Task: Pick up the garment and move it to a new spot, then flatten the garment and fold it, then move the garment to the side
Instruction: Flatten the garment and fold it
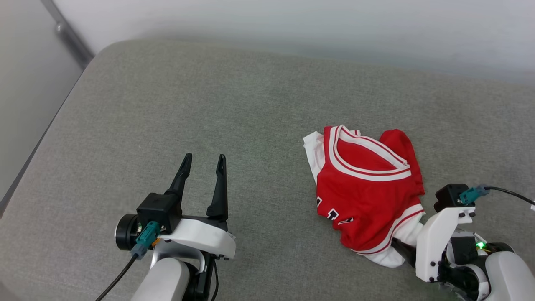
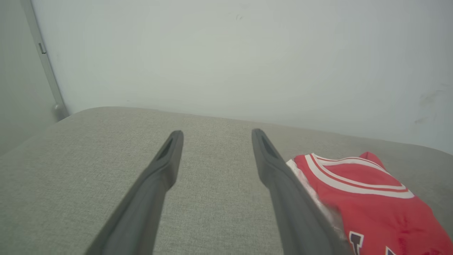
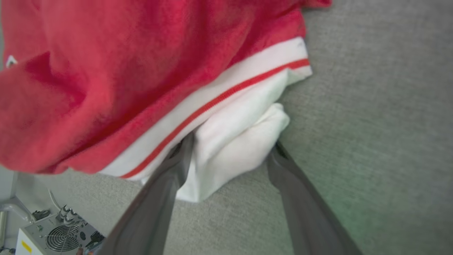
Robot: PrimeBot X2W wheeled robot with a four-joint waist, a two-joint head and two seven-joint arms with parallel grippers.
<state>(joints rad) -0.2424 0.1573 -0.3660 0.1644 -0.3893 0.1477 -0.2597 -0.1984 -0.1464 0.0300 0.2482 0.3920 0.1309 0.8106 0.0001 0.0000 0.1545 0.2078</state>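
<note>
Though it is bunched into a loose heap, the garment (image 1: 368, 188) (image 2: 371, 198) (image 3: 106, 71) reads clearly as a red jersey-style shirt. A broad white band with a red stripe through it curves across its far part. One white sleeve (image 1: 312, 150) pokes out at the far left of the heap, and a red fold humps up at the far right. Fragments of black-and-white lettering (image 1: 334, 215) show on the side facing the left arm. At the near end, a white-and-red striped trim runs above a second bunched white fold (image 3: 233, 141).

It lies on the right half of the grey fabric surface (image 1: 167, 104), well away from the left edge and the rounded far-left corner, and short of the far edge, where a pale wall (image 2: 226, 53) rises.

In its own wrist view, the right gripper (image 3: 232, 141) has its two dark fingers spread wide on either side of the near white fold. One fingertip (image 3: 184, 148) is tucked just under the striped hem, the other (image 3: 279, 156) sits just beside the fold; the jaws are not pressed together on the cloth.

Over bare fabric on the left half, the left gripper (image 1: 205, 156) (image 2: 217, 134) hovers with its fingers parted and nothing between them. It is some way left of the garment without touching it.

A pale box with a fan grille (image 3: 53, 237) sits beyond the surface's edge.
</note>
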